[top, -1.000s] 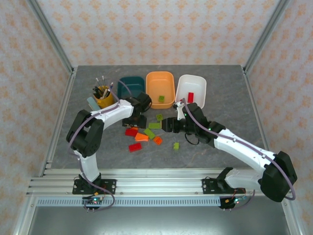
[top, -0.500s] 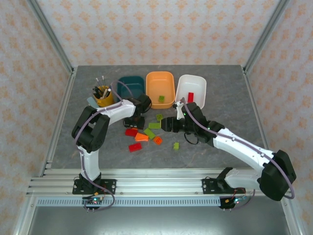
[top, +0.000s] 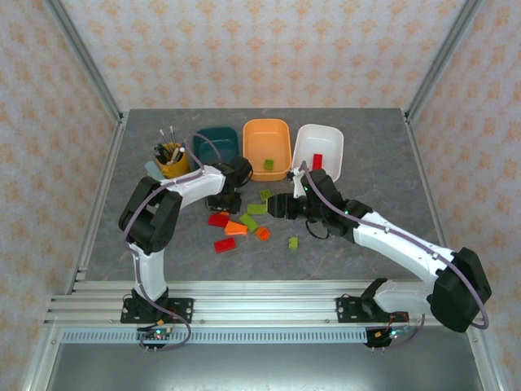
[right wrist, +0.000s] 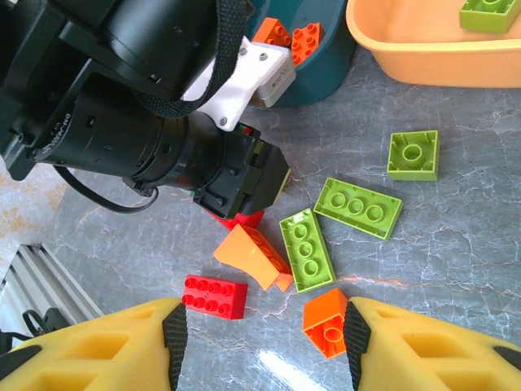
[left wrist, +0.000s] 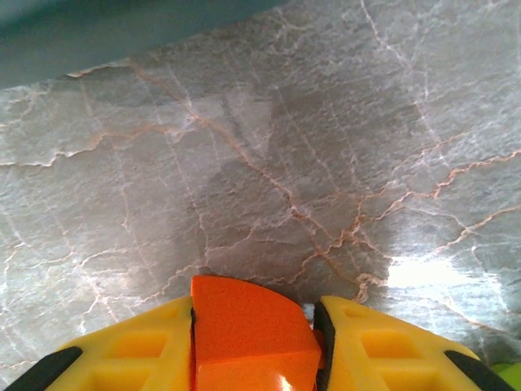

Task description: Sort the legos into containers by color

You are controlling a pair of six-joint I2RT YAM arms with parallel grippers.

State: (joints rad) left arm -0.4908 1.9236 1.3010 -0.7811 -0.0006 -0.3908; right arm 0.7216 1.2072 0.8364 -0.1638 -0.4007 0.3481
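My left gripper point(top: 221, 200) hangs low over the table in front of the dark teal bin point(top: 218, 140), shut on an orange lego point(left wrist: 252, 334). My right gripper point(right wrist: 260, 334) is open above the loose pile, nothing between its fingers. Below it lie a red brick point(right wrist: 214, 296), an orange wedge point(right wrist: 252, 257), a small orange brick point(right wrist: 330, 322) by the right fingertip and three green bricks point(right wrist: 307, 249). The teal bin holds orange bricks point(right wrist: 293, 37). A green brick point(top: 269, 164) is in the orange bin point(top: 267, 147), and a red one point(top: 317, 161) in the white bin point(top: 319, 149).
A yellow pen cup point(top: 171, 159) stands left of the teal bin. The left arm's wrist point(right wrist: 155, 138) sits just beyond the pile, over another red brick point(right wrist: 240, 218). One green brick point(top: 293, 242) lies apart, nearer the front. Metal frame posts line the table's sides.
The left arm's elbow has swung a little to the right while its gripper has sunk a little and closed. The right gripper has crept slightly towards the pile.
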